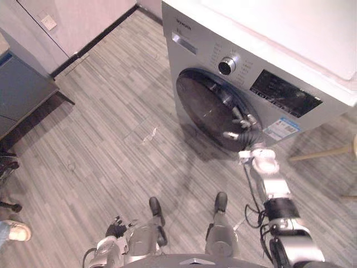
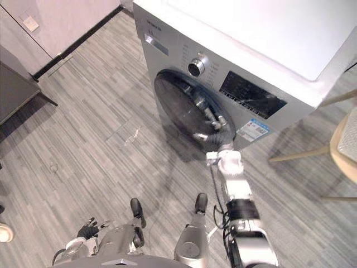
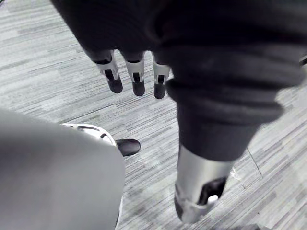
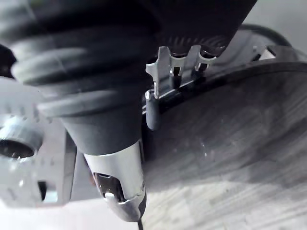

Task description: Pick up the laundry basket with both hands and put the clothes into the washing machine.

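The washer (image 1: pixel 290 50) stands with its dark door (image 1: pixel 203 106) shut or barely ajar, so loading has not begun. Opening it looks like the step in hand, with basket and clothes all left to do. The right hand (image 1: pixel 244 124) is at the door's right edge, fingers (image 4: pixel 165 72) spread open at its rim. The left hand (image 3: pixel 137 76) hangs low over the floor (image 1: pixel 111 139), fingers loosely straight, holding nothing.

Bright, even indoor light from above; washer (image 1: pixel 251 84) top blown out to flat white, floor (image 1: pixel 111 139) mid-grey and evenly lit. Soft, broad shadow on floor just before the door (image 1: pixel 206 106); dark glass there with a few small glints. Left hand (image 3: pixel 138 76) cover near black against pale floor.
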